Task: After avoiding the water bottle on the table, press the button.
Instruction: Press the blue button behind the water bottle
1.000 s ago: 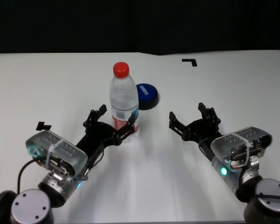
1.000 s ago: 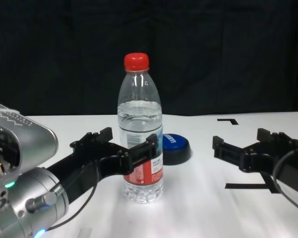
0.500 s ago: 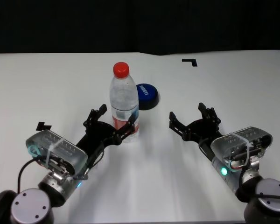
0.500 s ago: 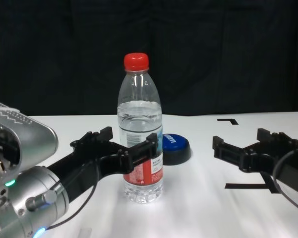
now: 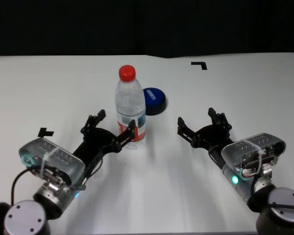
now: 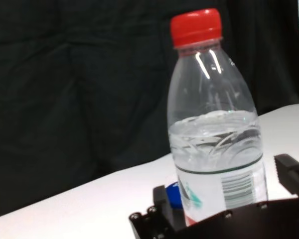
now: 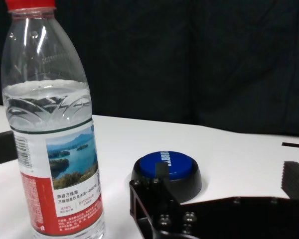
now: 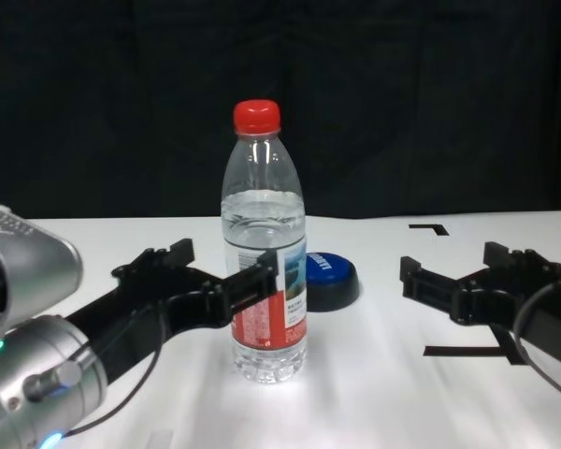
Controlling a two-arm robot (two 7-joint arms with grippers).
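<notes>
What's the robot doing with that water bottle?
It isn't holding it. The water bottle stands upright on the white table, with a blue button just behind it. The left gripper sits open right beside the bottle's lower part, one finger in front of the label, not clamped on it. The right gripper waits open off to the other side. Nothing is touching the button yet.

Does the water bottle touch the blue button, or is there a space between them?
Apart. In the right wrist view, a strip of white table shows between the water bottle and the button; the bottle stands nearer the camera.
</notes>
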